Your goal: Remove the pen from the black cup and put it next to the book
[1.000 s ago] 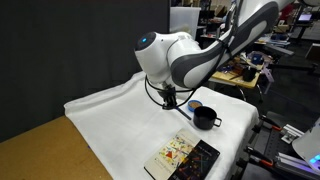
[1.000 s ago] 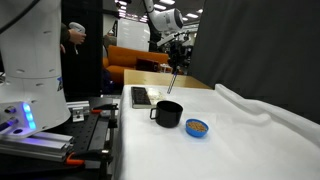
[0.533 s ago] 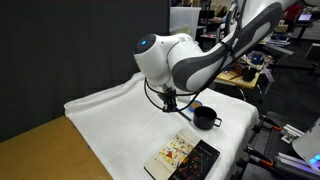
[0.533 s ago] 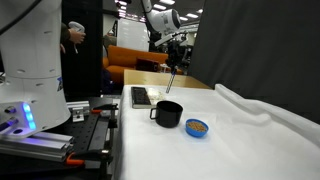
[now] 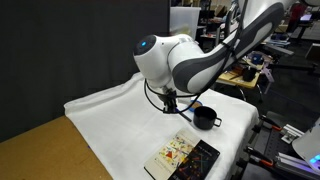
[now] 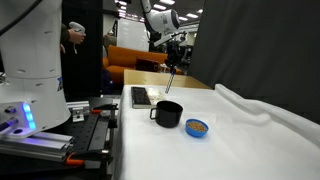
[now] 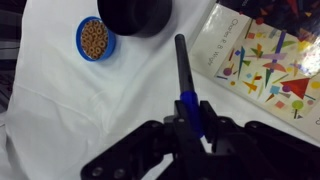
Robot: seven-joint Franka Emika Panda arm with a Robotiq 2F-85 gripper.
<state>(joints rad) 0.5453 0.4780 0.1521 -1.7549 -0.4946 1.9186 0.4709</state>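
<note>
Not much movement over the last second: the arm has only eased a touch away from the black cup (image 5: 205, 117) and, since half a second back, it looks parked. What matters is that the pen (image 7: 184, 75) is fully out of the cup and hanging in the air, so the removal half of the job reads as done and only the placing is left.

The fingers (image 7: 192, 116) are clenched tight on the blue barrel of the pen, as closed as it lets them go, with the dark tip pointing away from the wrist toward 12 o'clock. Nothing else is touching them.

In the wrist view the cup sits at 11 o'clock from the pen tip, just beyond it. A little blue bowl (image 7: 94, 38) of brown bits lies at 10 o'clock, beside the cup. The book (image 7: 265, 60) lies flat at 2 o'clock, cream panel facing me.

In an exterior view the pen (image 6: 172, 80) hangs slanted above the white-draped desk (image 6: 240, 130), up past the cup (image 6: 167, 113) – between it and the book (image 6: 142, 96), I'd say.

My call: carry it over to bare cloth by the book's edge, lower, then let go
</note>
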